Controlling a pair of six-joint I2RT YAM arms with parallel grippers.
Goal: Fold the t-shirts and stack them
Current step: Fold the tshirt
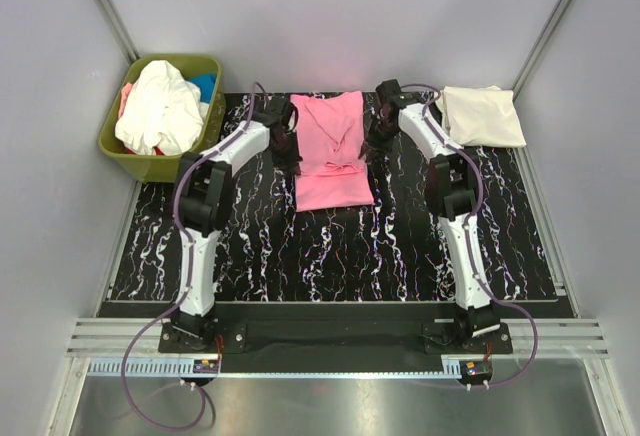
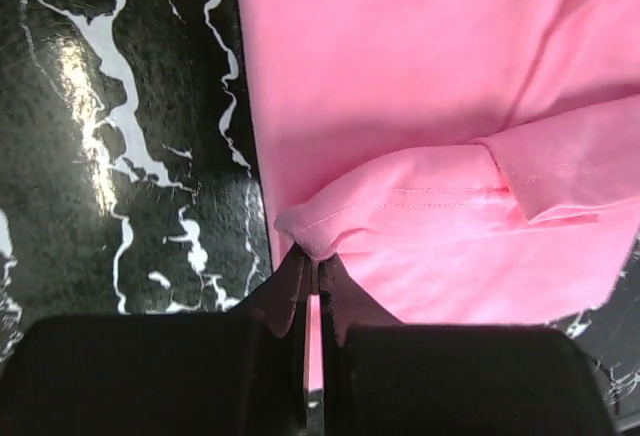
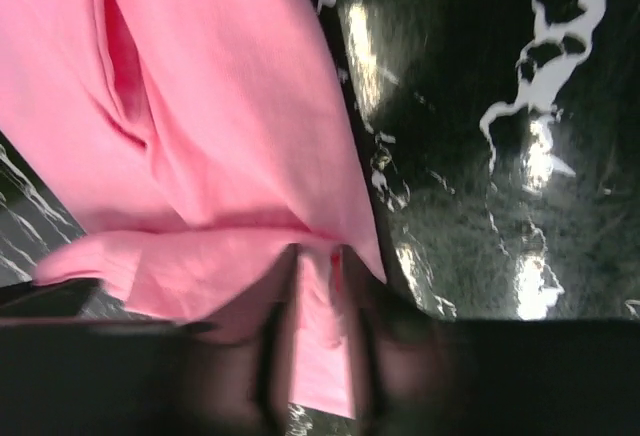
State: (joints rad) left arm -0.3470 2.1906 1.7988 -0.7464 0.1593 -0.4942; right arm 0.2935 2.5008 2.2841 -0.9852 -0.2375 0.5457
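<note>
A bright pink cotton t-shirt [image 1: 330,151], partly folded, lies far centre on the black white-veined mat [image 1: 330,246]. The left gripper [image 2: 312,271] is clamped on its left edge. The right gripper [image 3: 315,266] sits at the right edge, its jaws slightly parted with pink cloth between them. A folded cream t-shirt [image 1: 482,116] rests far right, and white [image 1: 160,106] and blue [image 1: 205,84] shirts fill the olive-green plastic bin [image 1: 150,166] far left.

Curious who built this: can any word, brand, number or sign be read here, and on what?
No readable text anywhere.
The pink t-shirt, cream t-shirt, green bin and marbled table carry no print.
Too small to tell if they bear writing: the small coloured parts by the left arm's base.
</note>
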